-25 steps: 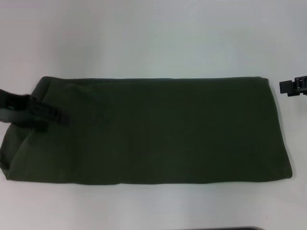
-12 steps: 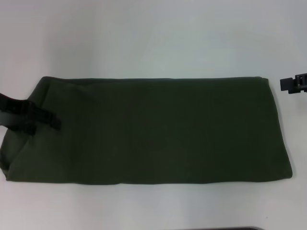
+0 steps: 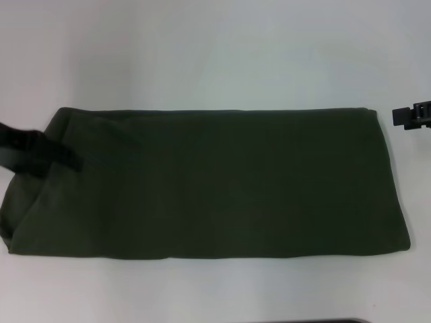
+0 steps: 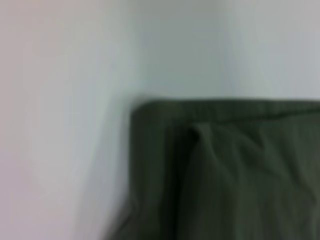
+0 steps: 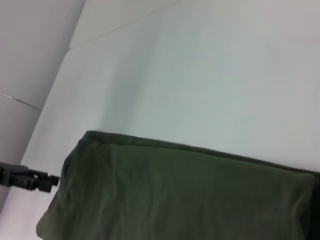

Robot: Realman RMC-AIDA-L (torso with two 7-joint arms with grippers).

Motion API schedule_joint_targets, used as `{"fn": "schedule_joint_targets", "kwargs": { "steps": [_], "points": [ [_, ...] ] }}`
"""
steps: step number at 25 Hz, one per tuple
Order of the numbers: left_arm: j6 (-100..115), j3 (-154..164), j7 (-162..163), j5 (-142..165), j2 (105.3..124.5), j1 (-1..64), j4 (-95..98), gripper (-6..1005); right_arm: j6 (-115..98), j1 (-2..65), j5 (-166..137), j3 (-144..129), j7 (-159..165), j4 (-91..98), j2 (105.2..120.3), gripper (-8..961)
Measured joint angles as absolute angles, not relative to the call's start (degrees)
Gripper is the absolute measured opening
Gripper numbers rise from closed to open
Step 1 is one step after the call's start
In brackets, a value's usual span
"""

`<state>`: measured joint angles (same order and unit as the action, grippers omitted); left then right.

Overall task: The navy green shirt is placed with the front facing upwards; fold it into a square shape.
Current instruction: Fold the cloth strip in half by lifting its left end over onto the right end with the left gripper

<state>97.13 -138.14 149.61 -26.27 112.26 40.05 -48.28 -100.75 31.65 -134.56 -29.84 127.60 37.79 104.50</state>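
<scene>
The navy green shirt [image 3: 209, 185] lies as a long folded band on the white surface [image 3: 215, 54] — crosswise fold into a square remains. Left tool [image 3: 47, 153] over its left end, right tool [image 3: 411, 116] off the right edge — left one open, can't tell the right one's opening.

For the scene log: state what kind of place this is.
Probably a lab or test bench for cloth folding: a plain white tabletop, a lone dark olive-green cotton shirt folded into a long band, and black robot end effectors, left and right, at its ends.
</scene>
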Motion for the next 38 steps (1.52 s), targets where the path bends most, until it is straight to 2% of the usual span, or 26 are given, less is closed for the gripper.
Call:
{"fn": "schedule_joint_targets", "kwargs": {
  "steps": [3, 5, 8, 19, 38],
  "points": [
    [97.4, -138.4, 150.7, -26.4, 111.67, 39.5, -50.9, 876, -100.7, 31.6, -134.6, -29.9, 127.6, 37.8, 104.48, 639],
    [97.4, -138.0, 151.3, -26.0, 110.49, 39.4, -50.7, 876, -100.7, 31.5, -134.6, -29.9, 127.6, 37.8, 104.44, 639],
    [97.1, -138.0, 151.4, -24.9, 110.26, 39.4, -50.4, 876, -100.6, 31.3, -134.6, -29.9, 127.5, 37.8, 104.42, 639],
    [95.0, -137.7, 152.2, -20.4, 111.11, 39.3, -49.2, 877, -100.6, 31.3, -134.6, -29.9, 127.4, 37.8, 104.40, 639],
    [91.5, -137.8, 152.8, -18.6, 111.17, 39.9, -45.2, 877, -100.5, 31.4, -134.7, -30.3, 127.6, 37.8, 104.41, 637]
  ]
}}
